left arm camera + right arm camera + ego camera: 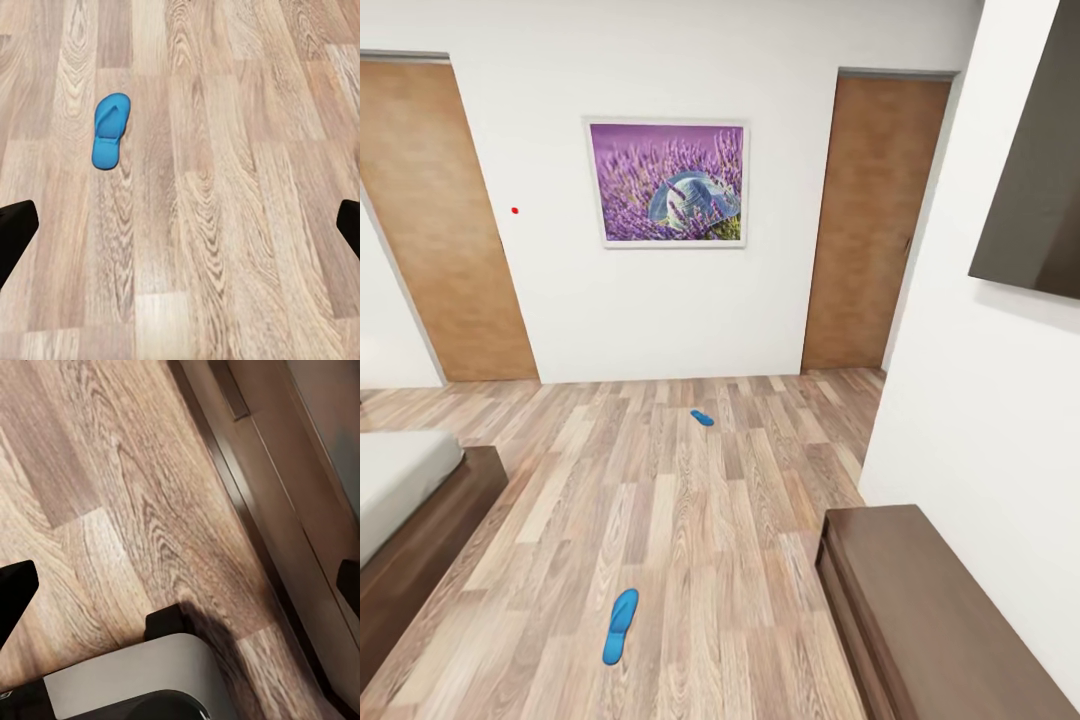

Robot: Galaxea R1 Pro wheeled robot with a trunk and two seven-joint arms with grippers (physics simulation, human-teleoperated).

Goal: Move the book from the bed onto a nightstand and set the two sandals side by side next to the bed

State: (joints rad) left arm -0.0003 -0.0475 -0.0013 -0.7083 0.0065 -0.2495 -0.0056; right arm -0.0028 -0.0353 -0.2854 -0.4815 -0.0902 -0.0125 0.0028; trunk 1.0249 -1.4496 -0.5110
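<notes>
Sandal step, approach phase: near sandal (620, 626) on open floor (710, 520), far sandal (702, 417) towards the wall. Left gripper (180, 221) and right gripper (180, 585) both wide, empty. Next: lower left onto the near one.

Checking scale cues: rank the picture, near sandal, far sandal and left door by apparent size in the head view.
1. Left door
2. Picture
3. Near sandal
4. Far sandal

The far sandal looks smaller, but it lies farther from the camera, so the two may well match in real size.
</notes>
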